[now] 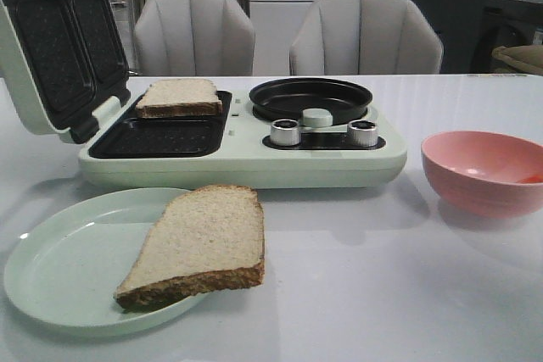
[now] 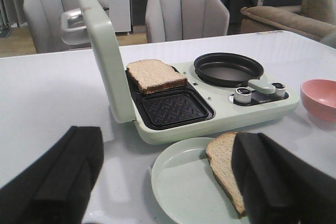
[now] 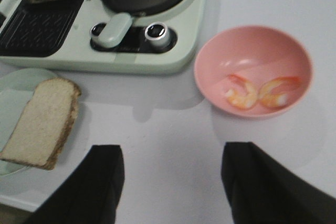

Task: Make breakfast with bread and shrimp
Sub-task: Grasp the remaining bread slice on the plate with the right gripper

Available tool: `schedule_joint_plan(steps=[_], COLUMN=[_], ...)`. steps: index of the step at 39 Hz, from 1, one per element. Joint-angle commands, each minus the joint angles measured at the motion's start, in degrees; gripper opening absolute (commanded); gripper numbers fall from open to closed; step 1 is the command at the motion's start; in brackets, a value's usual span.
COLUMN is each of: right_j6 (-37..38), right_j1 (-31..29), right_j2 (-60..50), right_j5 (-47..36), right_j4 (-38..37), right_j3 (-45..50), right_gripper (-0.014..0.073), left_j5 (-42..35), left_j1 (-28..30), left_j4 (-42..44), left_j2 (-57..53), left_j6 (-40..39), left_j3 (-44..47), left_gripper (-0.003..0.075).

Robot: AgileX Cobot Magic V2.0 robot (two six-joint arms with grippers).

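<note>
From the front, the breakfast maker [image 1: 246, 146] sits mid-table with its lid [image 1: 51, 40] up. One slice of bread [image 1: 180, 97] lies in the far grill tray; the near tray [image 1: 157, 137] is bare. A second slice [image 1: 199, 243] rests on the pale green plate [image 1: 76, 269] toward the table's front-left corner, overhanging the plate's rim. The pan [image 1: 310, 97] is empty, with two knobs [image 1: 286, 131] below it. A pink bowl [image 1: 484, 171] stands toward the right edge. No gripper shows here.

In the left wrist view, the left gripper [image 2: 163, 182] points nearly level, high and short of the plate, jaws wide apart, nothing held. The overhanging slice could tip off the plate if it is pinched at its free edge.

In the right wrist view, the right gripper [image 3: 173, 182] is spread apart and empty above bare table near the front edge. Two shrimp [image 3: 257, 93] lie touching in the bowl; being small and curved, they could slip from the jaws or come up together.
</note>
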Motion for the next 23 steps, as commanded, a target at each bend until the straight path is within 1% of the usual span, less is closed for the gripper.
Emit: schedule_joint_plan(steps=[1, 6, 11, 14, 21, 23], right_j6=[-0.7, -6.2, -13.5, -19.4, -38.5, -42.9], right_j1=[1.5, 4.2, 6.4, 7.1, 7.1, 7.1], right_j2=[7.4, 17.5, 26.7, 31.5, 41.5, 43.7], right_j5=[-1.9, -1.9, -1.7, -1.5, 2.2, 3.1], right_j4=[6.7, 14.9, 26.3, 34.4, 55.8, 62.0], right_j3=[-4.7, -7.3, -9.8, -10.8, -12.5, -12.6], right_gripper=[0.0512, 0.0512, 0.0512, 0.0512, 0.0512, 0.0512], left_j5=[-4.9, -4.9, -4.9, -4.9, -4.9, -4.9], left_j1=[0.1, 0.1, 0.1, 0.1, 0.1, 0.1], left_j4=[-0.4, -0.4, -0.4, -0.4, -0.4, -0.4], left_j2=[-0.7, -0.7, -0.7, -0.7, -0.7, -0.7], left_j6=[-0.6, -0.6, -0.6, -0.6, -0.6, -0.6], left_j3=[-1.4, -1.4, -1.4, -1.4, -1.4, -1.4], left_gripper=[0.0566, 0.0566, 0.0566, 0.0566, 0.0566, 0.0566])
